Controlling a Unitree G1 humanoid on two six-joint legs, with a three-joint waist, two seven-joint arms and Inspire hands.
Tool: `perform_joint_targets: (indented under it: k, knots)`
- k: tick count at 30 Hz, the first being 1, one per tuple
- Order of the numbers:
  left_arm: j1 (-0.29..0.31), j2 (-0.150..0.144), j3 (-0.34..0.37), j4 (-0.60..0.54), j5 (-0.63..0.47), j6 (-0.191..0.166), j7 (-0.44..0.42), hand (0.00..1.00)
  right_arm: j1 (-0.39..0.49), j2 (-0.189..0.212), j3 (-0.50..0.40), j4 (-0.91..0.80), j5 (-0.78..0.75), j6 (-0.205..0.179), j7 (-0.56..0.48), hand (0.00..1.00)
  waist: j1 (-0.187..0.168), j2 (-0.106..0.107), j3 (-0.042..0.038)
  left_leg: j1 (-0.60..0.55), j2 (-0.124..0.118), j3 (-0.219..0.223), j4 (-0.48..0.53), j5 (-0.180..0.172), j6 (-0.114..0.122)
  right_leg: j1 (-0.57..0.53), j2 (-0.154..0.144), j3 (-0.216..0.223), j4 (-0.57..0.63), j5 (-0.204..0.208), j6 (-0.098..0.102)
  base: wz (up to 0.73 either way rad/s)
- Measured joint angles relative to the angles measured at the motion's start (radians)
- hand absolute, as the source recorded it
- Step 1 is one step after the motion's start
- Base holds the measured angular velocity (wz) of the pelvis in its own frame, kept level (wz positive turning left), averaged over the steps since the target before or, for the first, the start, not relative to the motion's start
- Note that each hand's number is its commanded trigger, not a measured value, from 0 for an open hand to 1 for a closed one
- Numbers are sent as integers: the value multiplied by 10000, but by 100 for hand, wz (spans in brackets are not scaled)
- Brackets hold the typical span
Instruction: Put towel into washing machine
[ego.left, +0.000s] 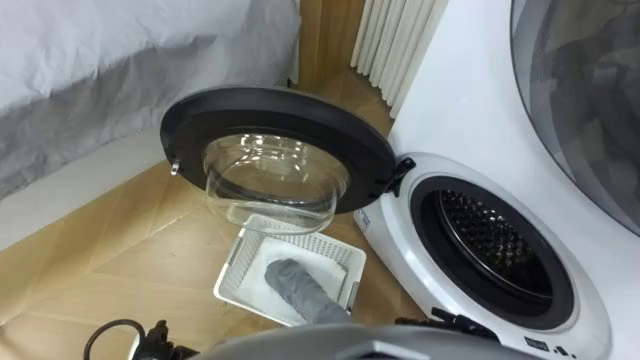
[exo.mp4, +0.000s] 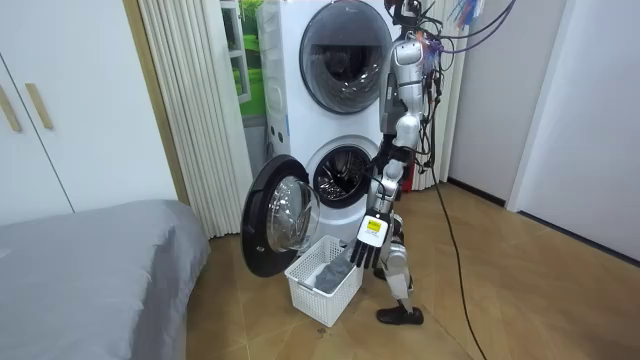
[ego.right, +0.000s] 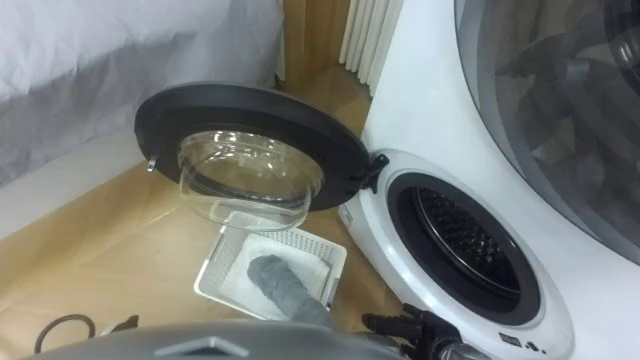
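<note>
White-bodied, the washing machine (ego.left: 450, 110) stands at the robot's right with its round door (ego.left: 280, 105) swung wide and its drum (ego.left: 490, 240) bare as far as can be seen, so I judge the opening done and the loading not yet begun. On the floor below the door, the white basket (ego.left: 232, 278) holds the grey towel (ego.left: 300, 288), rolled up and in neither hand. The left hand (exo.mp4: 366, 248) hangs just beside the basket's rim with loose fingers and holds nothing. The right hand (ego.right: 412, 324) is a dark shape low in the eye views, and it is wide open.
</note>
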Motion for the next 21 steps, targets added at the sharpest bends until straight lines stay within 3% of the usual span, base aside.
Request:
perform_joint_targets:
  k: [12,21]
  knots:
    - [-101,28,-314,4,17,-109,129,0,-22,0,211,3,181,-219,-31,0,-136,68,-10,-137,2,-1,-19,0,0,-131,4,3,-5,1,0,0]
    - [-532,20,-724,-122,692,-755,303,0,-220,8,684,9,146,-609,-128,0,-161,222,-17,-879,6,-45,235,6,3,-743,-23,-112,17,34,-32,2]
